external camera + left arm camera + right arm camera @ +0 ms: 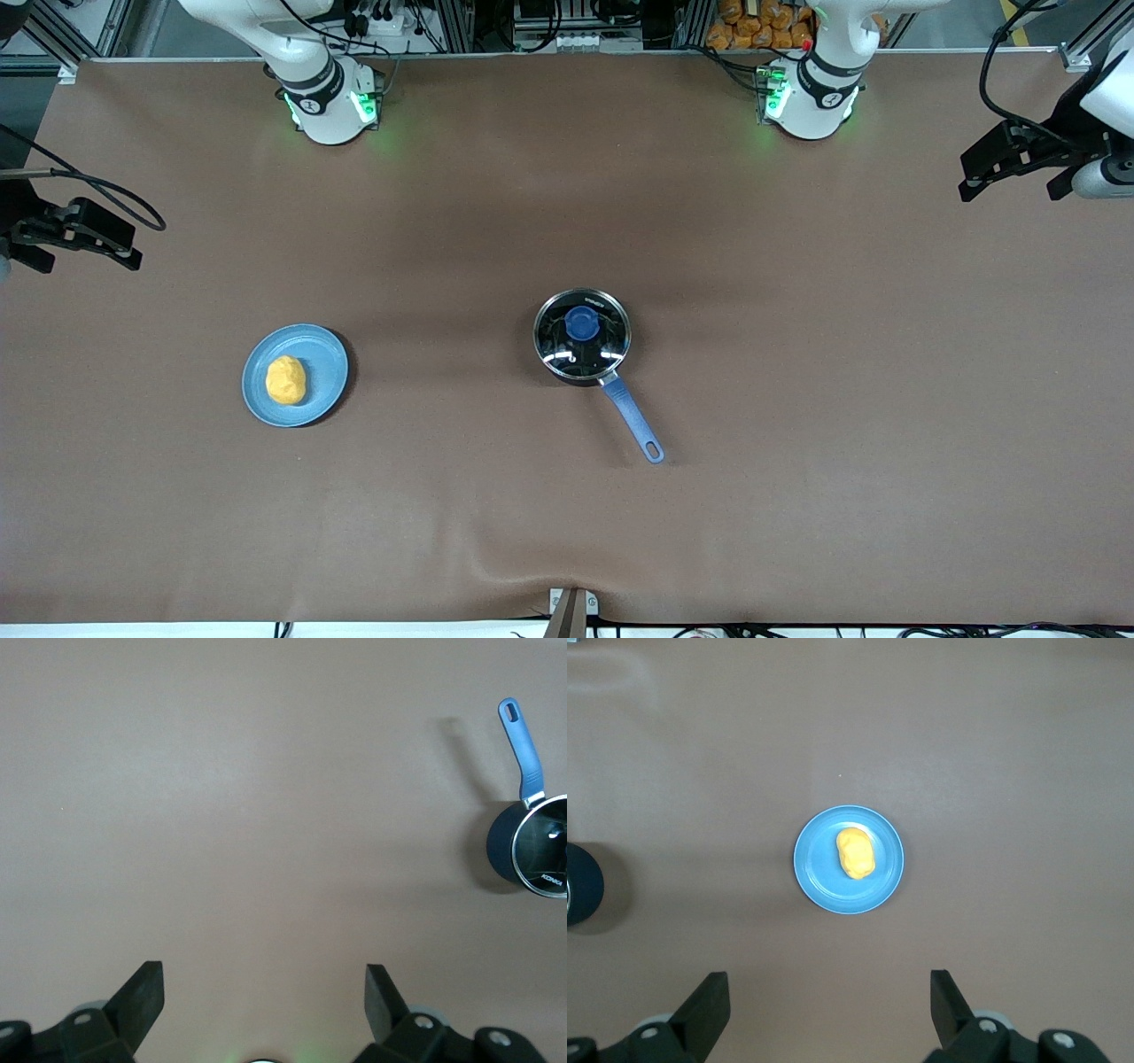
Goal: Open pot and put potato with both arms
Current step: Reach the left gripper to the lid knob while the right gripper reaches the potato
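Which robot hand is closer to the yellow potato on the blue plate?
The right gripper. It hangs open at the right arm's end of the table, the same end as the potato. The left gripper, also open, is at the left arm's end, past the pot.

A brown table (pixel 797 399) carries two things. The pot (pixel 582 337), black with a glass lid and blue knob, sits near the middle, its blue handle pointing toward 5 o'clock in the front view. A blue plate (pixel 323 354) lies at about 9 o'clock from the pot, well apart, toward the right arm's end. The covering wrinkles at the front edge.
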